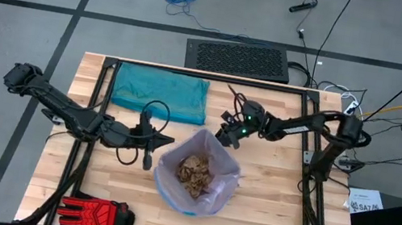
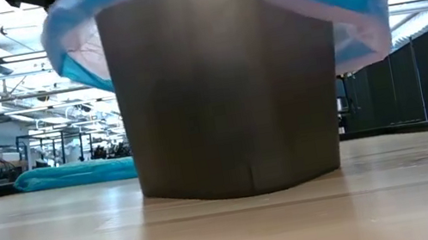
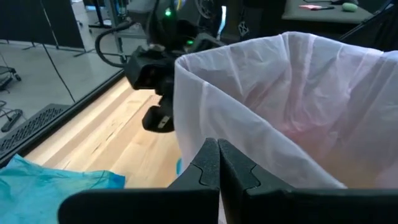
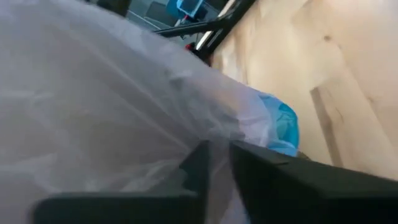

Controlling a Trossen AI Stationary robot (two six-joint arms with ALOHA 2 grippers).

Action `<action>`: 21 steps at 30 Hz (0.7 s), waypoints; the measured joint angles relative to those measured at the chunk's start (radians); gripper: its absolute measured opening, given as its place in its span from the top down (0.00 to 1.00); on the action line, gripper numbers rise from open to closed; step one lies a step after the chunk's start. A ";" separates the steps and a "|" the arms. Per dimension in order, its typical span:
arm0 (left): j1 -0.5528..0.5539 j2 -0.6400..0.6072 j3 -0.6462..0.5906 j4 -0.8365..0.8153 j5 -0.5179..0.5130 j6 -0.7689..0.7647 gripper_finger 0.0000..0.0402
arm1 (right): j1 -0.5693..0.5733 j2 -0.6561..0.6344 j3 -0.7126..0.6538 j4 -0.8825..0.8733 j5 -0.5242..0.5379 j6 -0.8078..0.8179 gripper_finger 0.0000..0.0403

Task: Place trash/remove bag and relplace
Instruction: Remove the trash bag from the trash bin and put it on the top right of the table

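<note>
A dark bin [image 2: 225, 83] stands mid-table, lined with the pale lilac bag [image 1: 215, 182], whose blue-edged rim [image 2: 352, 9] drapes over the bin's top. The trash, tan paper wads [image 1: 195, 174], lies inside. My right gripper [image 4: 219, 158] is at the bag's far rim, shut on the film. My left gripper [image 3: 217, 163] is shut and stands level beside the bag's left rim [image 3: 205, 87]. The teal-green replacement bag [image 1: 160, 92] lies folded flat at the far left. My right gripper pinches the bag's film at its far rim [image 4: 214, 127] between its two fingers, coming nearly level from the table's far right. The bag stays draped over the bin, slack. My left gripper's shut fingertips [image 3: 210, 155] are close to the bag's left side; whether they touch it, I cannot tell.
A red-and-black glove [image 1: 96, 213] lies at the near left corner. A black frame [image 1: 95, 111] runs along the table's sides and far edge. Bare wood shows near the front edge and to the right of the bin.
</note>
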 joint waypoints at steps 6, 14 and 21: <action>0.000 0.000 0.000 0.001 0.000 0.000 1.00 | 0.044 -0.083 0.000 0.018 0.075 -0.062 0.99; 0.000 0.000 0.000 0.002 0.000 -0.001 1.00 | 0.052 -0.315 0.000 -0.032 0.175 -0.196 1.00; 0.000 0.000 0.000 0.012 -0.016 0.002 1.00 | 0.057 -0.487 0.000 -0.132 0.253 -0.302 1.00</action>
